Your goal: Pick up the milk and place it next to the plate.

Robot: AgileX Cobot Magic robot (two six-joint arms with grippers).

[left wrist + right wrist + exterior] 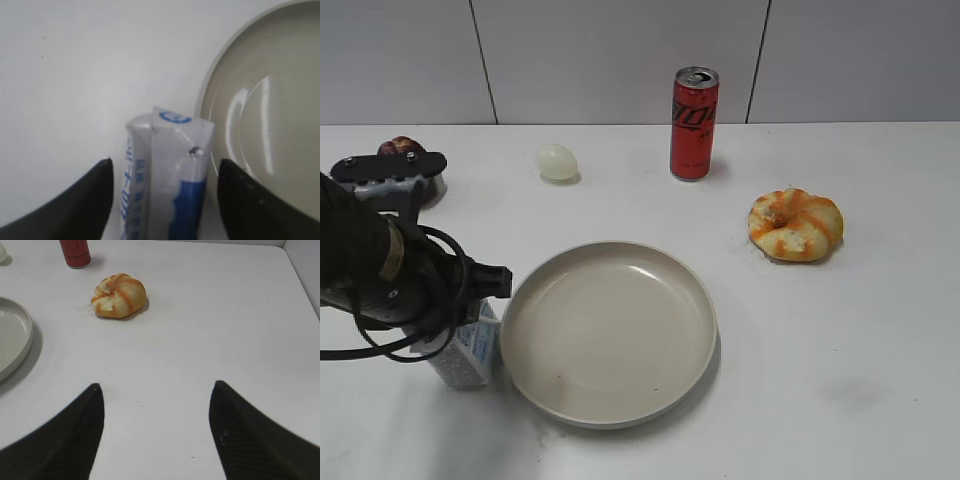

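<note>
The milk (167, 180) stands on the desk (880, 350), just left of the plate (609, 333). It sits between the left gripper's (162, 200) jaws, which are apart with gaps on both sides. The right gripper's (156, 427) jaws are apart too, holding nothing.

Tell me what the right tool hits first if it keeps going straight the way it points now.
Probably nothing nearby: ahead of the right tool lies bare table. The bread roll sits left of that line.
</note>
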